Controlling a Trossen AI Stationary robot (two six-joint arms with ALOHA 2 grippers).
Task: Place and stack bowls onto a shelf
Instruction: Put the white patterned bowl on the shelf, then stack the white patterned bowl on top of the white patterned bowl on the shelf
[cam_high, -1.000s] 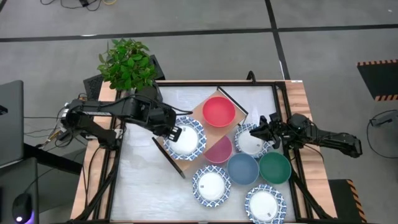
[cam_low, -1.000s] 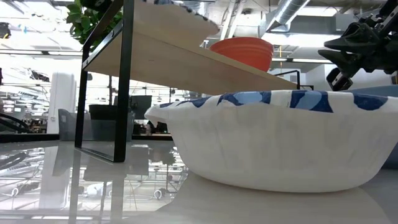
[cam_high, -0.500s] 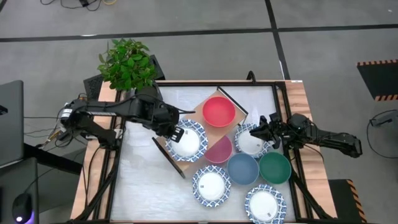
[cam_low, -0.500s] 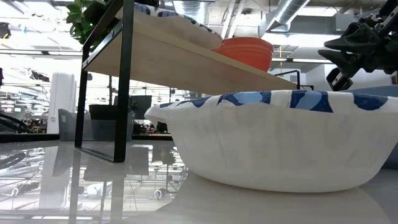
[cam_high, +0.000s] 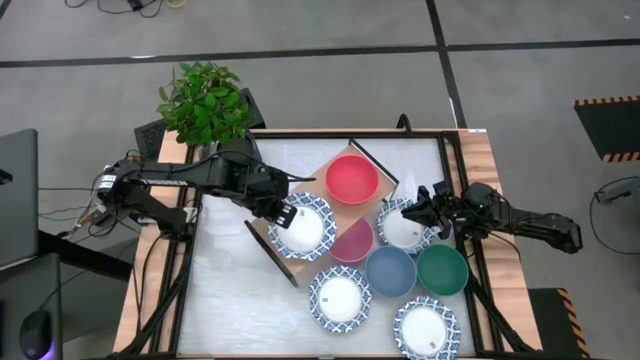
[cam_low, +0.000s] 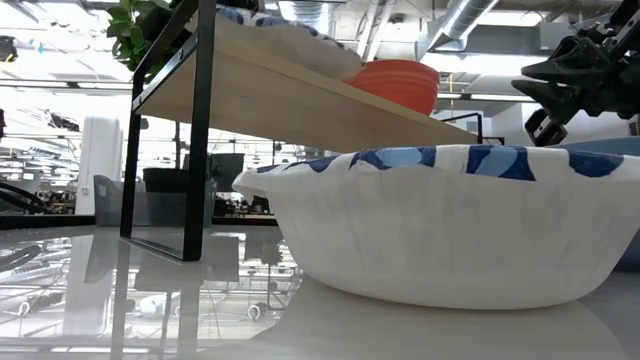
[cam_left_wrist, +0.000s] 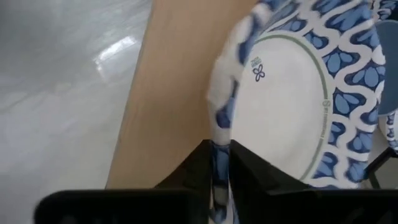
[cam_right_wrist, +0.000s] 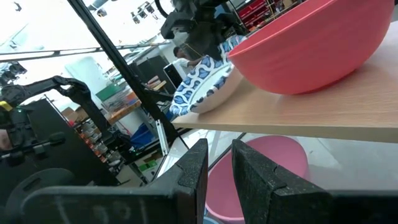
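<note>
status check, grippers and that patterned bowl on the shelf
Left gripper pinching patterned bowl rim on shelf. Right gripper idle by table edge. Nothing blocking.

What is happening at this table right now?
The left gripper grips the rim of a blue-patterned bowl that sits on the wooden shelf, next to a red bowl. The right gripper hovers over another patterned bowl on the table, holding nothing. A pink bowl lies partly under the shelf. A blue bowl, a green bowl and two more patterned bowls are not yet on the shelf.
</note>
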